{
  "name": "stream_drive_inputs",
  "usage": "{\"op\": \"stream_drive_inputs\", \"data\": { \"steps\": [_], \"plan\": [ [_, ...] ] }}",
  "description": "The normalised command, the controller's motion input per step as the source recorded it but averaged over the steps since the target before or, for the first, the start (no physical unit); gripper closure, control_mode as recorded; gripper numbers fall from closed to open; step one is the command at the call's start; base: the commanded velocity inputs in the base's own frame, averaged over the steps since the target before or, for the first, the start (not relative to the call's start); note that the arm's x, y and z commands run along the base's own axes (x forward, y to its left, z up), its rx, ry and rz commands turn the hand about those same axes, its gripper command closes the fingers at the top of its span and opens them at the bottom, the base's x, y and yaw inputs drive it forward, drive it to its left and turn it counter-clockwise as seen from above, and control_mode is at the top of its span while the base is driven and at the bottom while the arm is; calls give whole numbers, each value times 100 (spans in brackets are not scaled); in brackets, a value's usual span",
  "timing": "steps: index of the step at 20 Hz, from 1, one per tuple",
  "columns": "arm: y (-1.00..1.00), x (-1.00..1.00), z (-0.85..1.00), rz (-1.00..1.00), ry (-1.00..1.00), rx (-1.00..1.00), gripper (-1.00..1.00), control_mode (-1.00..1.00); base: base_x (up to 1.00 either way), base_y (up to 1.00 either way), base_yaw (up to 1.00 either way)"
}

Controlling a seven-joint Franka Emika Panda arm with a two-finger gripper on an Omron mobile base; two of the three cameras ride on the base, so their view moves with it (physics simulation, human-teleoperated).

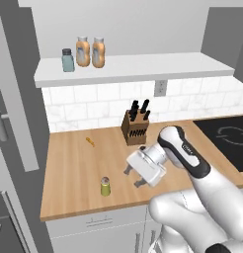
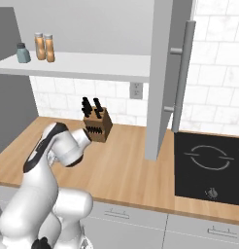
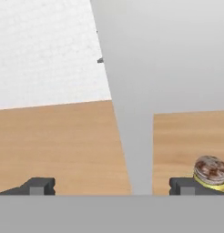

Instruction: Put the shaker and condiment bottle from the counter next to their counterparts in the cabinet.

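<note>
Yellow-green shaker (image 1: 105,187) with silver-grey cap: upright on the wooden surface (image 1: 74,168), near its front edge, left of the pincer (image 1: 134,177). Pincer: jaws spread wide, holding nothing, hovering low over the surface just beside the shaker; in the hand view the shaker (image 3: 210,174) stands just past the right fingertip (image 3: 186,186). Cabinet shelf (image 1: 143,66): blue-grey shaker (image 1: 68,60) with dark cap at left; two orange-tan condiment bottles (image 1: 90,52) with pale caps side by side to its right. Knife block (image 1: 134,127): dark handles, on the surface against the tiled wall. Small orange item (image 1: 90,142): lying on the surface, left of the block. Black cooktop (image 1: 227,138): far right.
</note>
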Motion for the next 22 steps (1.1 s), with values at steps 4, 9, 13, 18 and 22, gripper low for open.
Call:
{"op": "stream_drive_inputs", "data": {
  "steps": [4, 9, 13, 18, 22],
  "plan": [
    [18, -5, -61, -3, -12, 1, -100, -100, 0, 0, 0],
    [14, -1, -50, -5, -13, 5, -100, -100, 0, 0, 0],
    [8, 0, -59, -5, -9, 6, -100, -100, 0, 0, 0],
    [4, 0, -60, -4, -4, 4, -100, -100, 0, 0, 0],
    [9, 0, -47, -4, 0, 1, -100, -100, 0, 0, 0]
  ]
}}
